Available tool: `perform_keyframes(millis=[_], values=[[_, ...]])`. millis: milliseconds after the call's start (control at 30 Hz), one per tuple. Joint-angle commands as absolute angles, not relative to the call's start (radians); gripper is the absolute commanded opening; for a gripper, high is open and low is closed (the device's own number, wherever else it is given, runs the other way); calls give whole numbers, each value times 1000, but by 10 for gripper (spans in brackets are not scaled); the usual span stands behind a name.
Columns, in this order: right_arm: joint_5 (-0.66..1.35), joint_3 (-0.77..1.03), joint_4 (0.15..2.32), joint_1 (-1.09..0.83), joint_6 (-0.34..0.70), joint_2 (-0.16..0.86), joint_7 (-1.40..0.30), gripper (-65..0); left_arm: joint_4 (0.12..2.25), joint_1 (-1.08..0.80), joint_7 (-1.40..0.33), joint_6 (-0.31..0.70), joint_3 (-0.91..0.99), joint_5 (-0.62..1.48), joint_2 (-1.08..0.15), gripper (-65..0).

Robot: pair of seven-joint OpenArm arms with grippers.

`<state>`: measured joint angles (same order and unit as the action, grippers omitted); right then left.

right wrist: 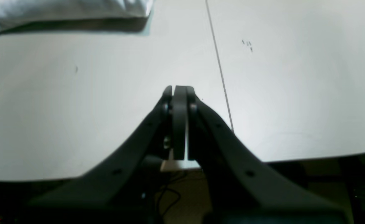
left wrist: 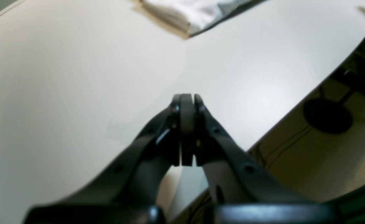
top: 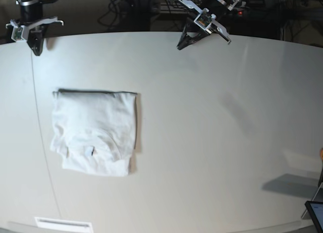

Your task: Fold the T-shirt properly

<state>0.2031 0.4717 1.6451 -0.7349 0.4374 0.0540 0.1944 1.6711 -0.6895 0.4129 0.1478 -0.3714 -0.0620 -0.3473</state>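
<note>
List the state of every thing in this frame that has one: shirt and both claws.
T-shirt: folded into a compact rectangle, lying flat on the table, untouched by either arm.
Left claw: shut, empty, above the table's far edge, away from the shirt.
Right claw: shut, empty, at the table's far corner, clear of the shirt.

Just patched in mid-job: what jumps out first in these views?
The T-shirt lies folded into a compact rectangle on the white table's left side in the base view. Both arms are parked at the far edge, well away from it: the left gripper and right gripper are shut and empty.
</note>
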Motion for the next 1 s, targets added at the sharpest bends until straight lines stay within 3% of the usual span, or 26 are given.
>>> perform_keyframes(millis=[0, 600, 967], values=[[213, 481, 1661, -746, 438, 64, 228, -647, 1685, -699, 447, 145, -372, -54, -348, -650], [214, 481, 1652, -869, 438, 56, 219, -647, 1639, -814, 446, 145, -367, -54, -386, -650], [214, 481, 1652, -892, 438, 30, 84, -647, 1587, -891, 441, 143, -372, -54, -386, -650]])
